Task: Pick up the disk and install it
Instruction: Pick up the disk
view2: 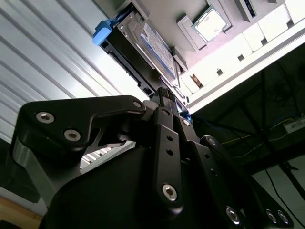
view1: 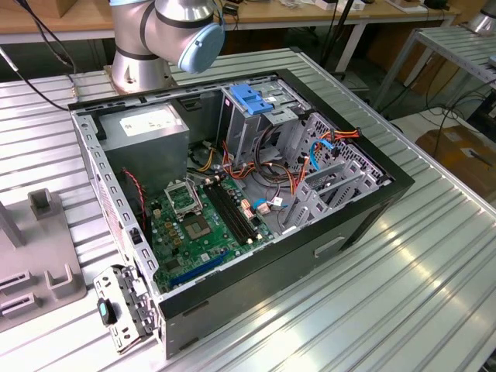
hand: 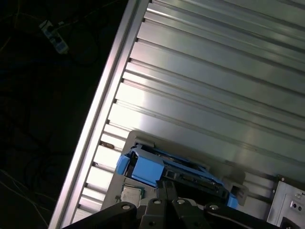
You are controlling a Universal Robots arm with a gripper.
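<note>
Sitting in a grey holder (hand: 139, 140) on the ribbed metal table (hand: 214, 71), the disk (hand: 181, 171) has the gripper (hand: 167, 185) above it. Honestly can't tell if it's clamped on the disk or loose.

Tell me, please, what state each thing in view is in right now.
disk: not yet installed, lying on the grey holder, blue side rails fitted.
gripper: above the disk, can't tell if it's clamped on it or loose.
computer case: on its side on the table, side open.
drive cage: standing in the case, blue latch on top.
memory slots: empty.
</note>
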